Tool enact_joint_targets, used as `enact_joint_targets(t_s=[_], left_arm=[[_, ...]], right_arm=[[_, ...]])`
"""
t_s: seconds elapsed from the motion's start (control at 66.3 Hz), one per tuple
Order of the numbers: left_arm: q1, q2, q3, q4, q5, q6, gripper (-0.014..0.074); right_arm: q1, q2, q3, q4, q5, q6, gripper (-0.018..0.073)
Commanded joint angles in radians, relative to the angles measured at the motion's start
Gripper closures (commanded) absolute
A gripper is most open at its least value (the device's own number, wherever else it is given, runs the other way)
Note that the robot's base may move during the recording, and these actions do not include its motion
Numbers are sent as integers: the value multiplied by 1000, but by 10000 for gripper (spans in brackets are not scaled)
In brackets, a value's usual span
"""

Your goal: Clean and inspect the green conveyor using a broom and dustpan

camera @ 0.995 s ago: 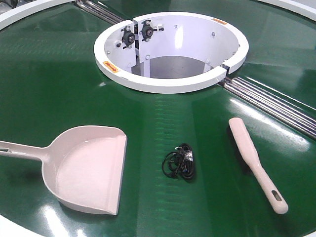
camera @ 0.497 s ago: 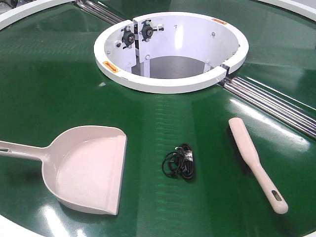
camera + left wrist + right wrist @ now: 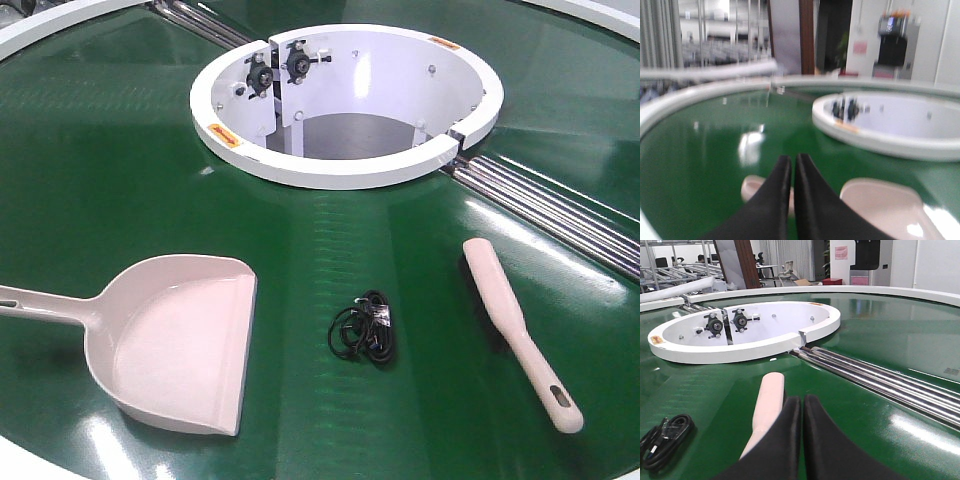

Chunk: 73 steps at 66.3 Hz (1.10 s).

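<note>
A pale pink dustpan lies on the green conveyor at the front left, handle pointing left. A pale pink hand broom lies at the front right, handle toward the front. A black coiled cable lies between them. Neither gripper shows in the front view. In the left wrist view my left gripper is shut and empty above the dustpan's handle, with the pan to its right. In the right wrist view my right gripper is shut and empty just right of the broom.
A white ring housing with a central opening stands at the back middle. Metal rollers run across the belt at the right. The white outer rim borders the belt at the front left.
</note>
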Motion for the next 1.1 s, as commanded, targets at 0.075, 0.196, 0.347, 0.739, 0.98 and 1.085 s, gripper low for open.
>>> enact_joint_targets(t_s=[0.075, 0.196, 0.347, 0.739, 0.98, 1.085], left_arm=[[-1, 36, -177, 6, -6, 12, 603], [-1, 161, -341, 28, 213, 44, 603], [-1, 336, -480, 28, 395, 44, 603], [-1, 454, -491, 27, 458, 44, 597], [-1, 454, -491, 27, 458, 44, 585], [-1, 454, -491, 27, 459, 44, 544]], right_arm=[[-6, -18, 22, -3, -76, -6, 569], [-6, -18, 22, -3, -76, -6, 569], [-6, -18, 22, -3, -76, -6, 569], [-6, -18, 22, -3, -76, -6, 569], [-6, -18, 22, -3, -76, -6, 569], [-6, -18, 22, -3, -76, -6, 569]])
